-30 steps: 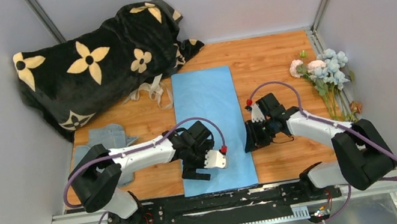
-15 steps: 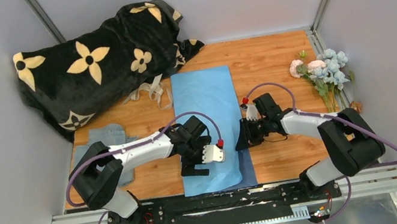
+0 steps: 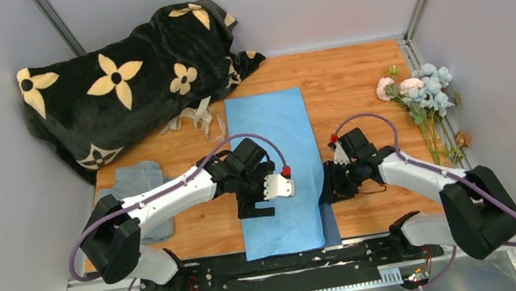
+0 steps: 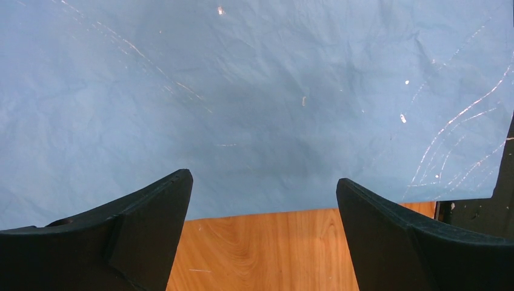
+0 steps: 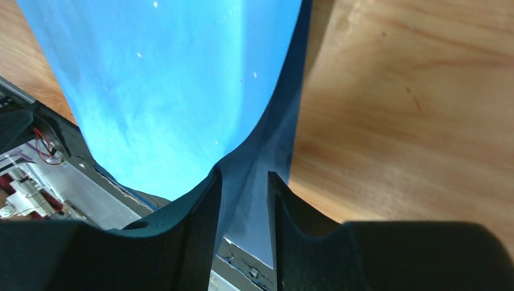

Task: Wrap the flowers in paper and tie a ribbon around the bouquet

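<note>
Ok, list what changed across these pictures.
The right pincer took the near right edge of the paper between its jaws and raised it, so a darker layer beneath it shows there; a firm grip is unclear. The left pincer, open, drifted slightly farther up the sheet. The flowers, ribbon and black blanket stayed put.

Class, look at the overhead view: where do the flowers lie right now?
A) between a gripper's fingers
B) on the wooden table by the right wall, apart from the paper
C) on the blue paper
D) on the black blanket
B: the flowers lie on the wooden table beside the right wall, with bare wood between them and the paper.
</note>
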`<state>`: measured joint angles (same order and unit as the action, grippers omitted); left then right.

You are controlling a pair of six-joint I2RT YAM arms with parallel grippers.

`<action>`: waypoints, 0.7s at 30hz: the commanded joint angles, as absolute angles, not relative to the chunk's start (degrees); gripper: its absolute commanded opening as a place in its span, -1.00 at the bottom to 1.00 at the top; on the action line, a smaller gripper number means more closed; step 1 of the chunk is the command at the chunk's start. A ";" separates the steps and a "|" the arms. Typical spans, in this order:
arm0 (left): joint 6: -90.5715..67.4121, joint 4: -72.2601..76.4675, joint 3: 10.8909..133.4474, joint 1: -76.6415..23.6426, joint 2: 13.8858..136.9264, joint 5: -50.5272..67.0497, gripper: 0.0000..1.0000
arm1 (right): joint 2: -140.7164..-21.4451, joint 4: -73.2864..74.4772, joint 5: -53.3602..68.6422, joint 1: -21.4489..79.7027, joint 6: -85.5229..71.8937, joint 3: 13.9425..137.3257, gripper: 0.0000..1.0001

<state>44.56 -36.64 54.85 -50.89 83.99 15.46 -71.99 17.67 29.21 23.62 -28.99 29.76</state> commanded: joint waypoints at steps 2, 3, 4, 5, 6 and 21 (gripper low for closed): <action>43.79 -38.27 55.17 -50.62 83.40 16.85 1.00 | -66.73 25.12 23.33 23.20 -30.47 27.52 -0.16; 43.68 -38.30 55.24 -50.62 83.48 17.01 1.00 | -66.63 24.90 23.75 23.20 -30.58 27.21 -0.14; 43.61 -38.31 55.28 -50.62 83.49 17.05 1.00 | -66.72 24.48 24.44 23.20 -30.84 26.84 -0.12; 43.64 -38.31 55.24 -50.62 83.42 17.09 1.00 | -66.90 24.14 24.87 23.20 -30.99 26.48 -0.11; 43.63 -38.26 55.21 -50.62 83.29 17.13 1.00 | -67.08 23.42 25.66 23.20 -31.09 26.19 -0.11; 43.98 -37.31 54.38 -50.62 82.12 16.73 1.00 | -59.15 18.82 34.83 23.21 -35.17 23.94 0.18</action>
<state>44.12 -37.39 54.72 -50.83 83.59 16.32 -59.48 20.51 32.18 23.62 -31.88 26.41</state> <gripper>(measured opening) 0.997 0.561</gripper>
